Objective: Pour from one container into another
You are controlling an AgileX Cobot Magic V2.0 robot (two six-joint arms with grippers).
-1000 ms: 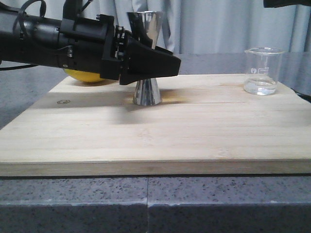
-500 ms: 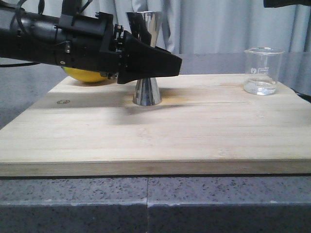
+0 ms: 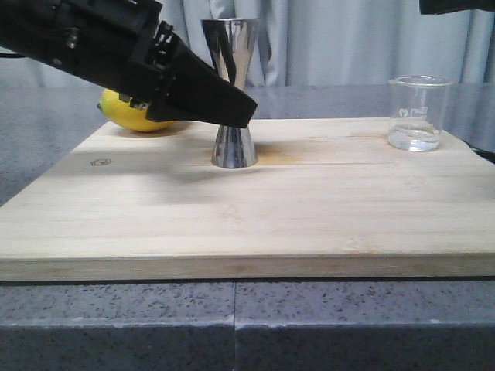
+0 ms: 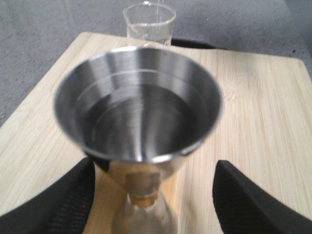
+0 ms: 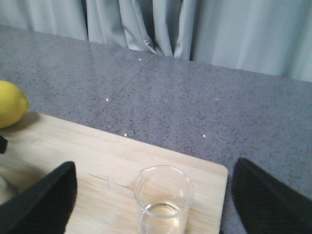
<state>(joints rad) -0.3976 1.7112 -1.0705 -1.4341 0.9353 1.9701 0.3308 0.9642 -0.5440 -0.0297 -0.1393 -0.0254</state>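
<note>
The grey counter (image 3: pixel 348 325) carried a wooden board (image 3: pixel 309 216). The left end effector (image 4: pixel 153 195) was partly open, its fingers on either side of the steel jigger (image 3: pixel 233 93), not touching it. The right end effector (image 5: pixel 151 200) hung released above the glass beaker (image 3: pixel 418 113), which stood at the board's far right corner. A lemon (image 3: pixel 131 112) lay behind the left arm.

Soft even light; left wrist view's jigger (image 4: pixel 138 107) blurred.
</note>
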